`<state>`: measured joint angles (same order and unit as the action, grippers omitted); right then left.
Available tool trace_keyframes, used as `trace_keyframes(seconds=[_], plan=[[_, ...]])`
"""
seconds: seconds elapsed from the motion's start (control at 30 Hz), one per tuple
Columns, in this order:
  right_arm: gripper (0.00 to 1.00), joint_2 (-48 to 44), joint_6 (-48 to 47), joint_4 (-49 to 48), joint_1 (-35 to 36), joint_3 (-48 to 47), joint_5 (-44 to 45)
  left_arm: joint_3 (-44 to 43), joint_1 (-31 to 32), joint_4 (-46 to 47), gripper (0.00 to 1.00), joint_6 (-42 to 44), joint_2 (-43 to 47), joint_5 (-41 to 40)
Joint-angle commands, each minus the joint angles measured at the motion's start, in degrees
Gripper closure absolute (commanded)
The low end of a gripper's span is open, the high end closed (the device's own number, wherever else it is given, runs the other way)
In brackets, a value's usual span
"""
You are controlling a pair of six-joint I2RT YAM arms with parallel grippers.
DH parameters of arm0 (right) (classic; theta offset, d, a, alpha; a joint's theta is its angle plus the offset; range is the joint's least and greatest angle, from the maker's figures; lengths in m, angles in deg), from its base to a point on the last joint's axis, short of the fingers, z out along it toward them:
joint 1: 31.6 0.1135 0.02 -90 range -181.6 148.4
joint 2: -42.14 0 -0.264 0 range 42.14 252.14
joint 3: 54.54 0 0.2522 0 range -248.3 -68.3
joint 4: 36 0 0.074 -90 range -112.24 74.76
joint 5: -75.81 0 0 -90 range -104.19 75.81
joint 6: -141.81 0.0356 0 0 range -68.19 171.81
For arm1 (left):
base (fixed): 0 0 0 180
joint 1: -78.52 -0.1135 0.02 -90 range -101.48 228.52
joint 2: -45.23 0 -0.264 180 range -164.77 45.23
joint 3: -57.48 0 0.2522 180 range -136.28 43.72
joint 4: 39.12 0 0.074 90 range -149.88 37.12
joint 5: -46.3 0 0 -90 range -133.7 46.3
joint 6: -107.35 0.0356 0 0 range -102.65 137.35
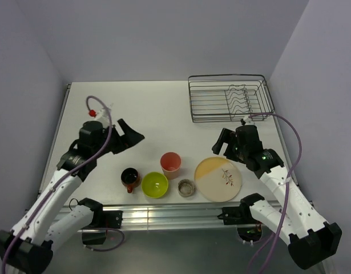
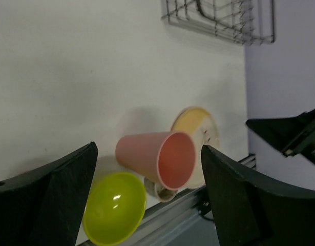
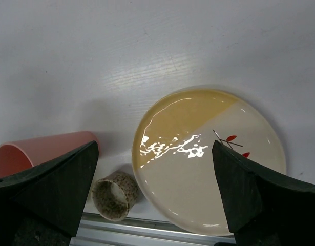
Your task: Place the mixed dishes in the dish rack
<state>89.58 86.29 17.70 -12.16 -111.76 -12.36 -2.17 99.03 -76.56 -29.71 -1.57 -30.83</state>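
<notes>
Both tools hang with jaws spread wide and nothing between them.

In the top view, the left tool hovers over the bare surface at centre left, tipped toward the dishes. The right tool hovers right of centre, just above the upper rim of the large pale-yellow plate. The dishes sit in a tight row along the lower edge of the surface: small dark mug, lime-green bowl, tiny greyish-beige cup, then the plate. The pink tumbler stands upright just behind the bowl and cup. The dish rack lies at upper right, well apart from them, and no dish shows in it. Loading looks not yet begun.

The left wrist view frames the tumbler squarely between its two fingers, with the bowl at lower left. That suggests this arm is lined up on the tumbler, the tallest and easiest piece to pinch.

The right wrist view centres the plate between its fingers, with the cup and tumbler at lower left. The plate lies flat, so a rim grip seems needed. The rack is on this arm's side, which likely explains the pairing.
</notes>
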Motion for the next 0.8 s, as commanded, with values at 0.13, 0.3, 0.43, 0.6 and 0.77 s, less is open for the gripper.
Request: trace_keyframes(seconds=[0.13,0.3,0.43,0.6,0.77], plan=[[0.0,0.0,-0.2,0.7,-0.3,-3.4,4.2,-5.4,16.2,-6.0,0.13,1.8,-9.3,-17.9],[0.0,-1.8,-1.0,0.9,-0.3,-2.6,4.0,-3.6,22.9,-6.8,0.19,0.0,-11.2,-20.4],[0.0,-3.5,-1.1,-0.4,-0.4,-1.4,2.1,-2.7,24.7,-5.9,0.2,-0.9,-11.5,-21.2],[0.01,-3.9,-1.0,-0.4,-0.5,-1.3,0.6,-3.2,26.8,-4.3,0.2,-1.5,-15.2,-21.6],[0.02,-4.8,-0.7,-0.3,-0.4,-0.8,0.5,-3.7,28.4,-3.5,0.22,-1.8,-20.2,-22.9]])
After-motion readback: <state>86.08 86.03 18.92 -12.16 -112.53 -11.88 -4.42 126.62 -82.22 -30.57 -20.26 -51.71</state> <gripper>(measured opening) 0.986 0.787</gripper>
